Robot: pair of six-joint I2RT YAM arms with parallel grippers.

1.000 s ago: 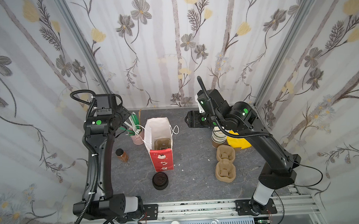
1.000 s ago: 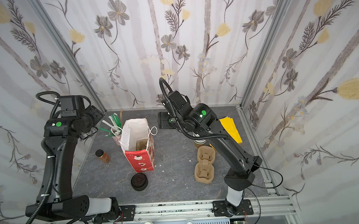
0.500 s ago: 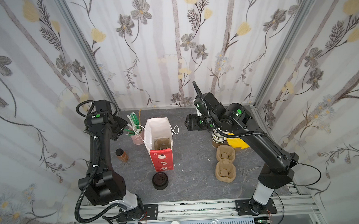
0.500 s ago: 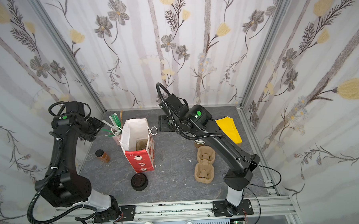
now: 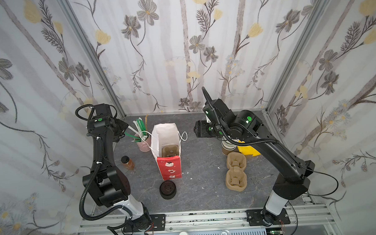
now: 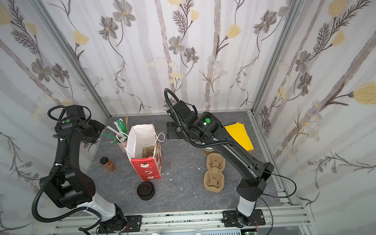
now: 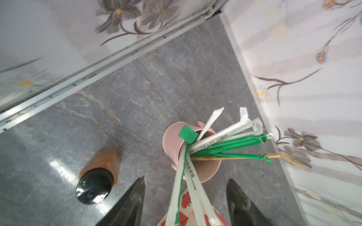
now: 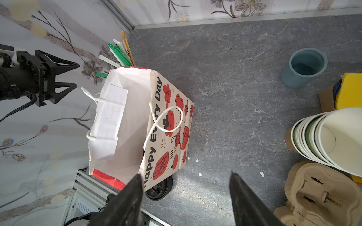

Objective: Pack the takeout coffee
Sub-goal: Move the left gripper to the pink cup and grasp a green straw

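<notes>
Honestly, nothing's packed yet — the coffee cup (image 5: 127,163), brownish side with a black lid, is standing on the worktop (image 5: 206,165) left of the paper bag (image 5: 169,169), clear of it and close to the left arm. The left tool (image 8: 76,75) hangs up near the pink cup (image 7: 172,140) full of wrapped straws (image 7: 225,144) in the back corner, fingers apart with nothing in them. The right tool (image 8: 185,173) is likewise spread and empty, off to the right of the bag's open mouth. The bag already has a cardboard carrier (image 5: 169,150) sitting at the bottom, so my guess is the coffee has to go down into one of its slots. Things I'd worry about: the left tool swinging down to the coffee and clipping those straws, which lean out a lot, and knocking the pink cup over. Squeezing a paper cup too hard could dent it or pop the lid. The bag looks light and its rope handles stick out from the sides — catch one on the way in and the whole bag tips. Also the black stack of lids (image 5: 167,188) in front of the bag could get picked by mistake.
</notes>
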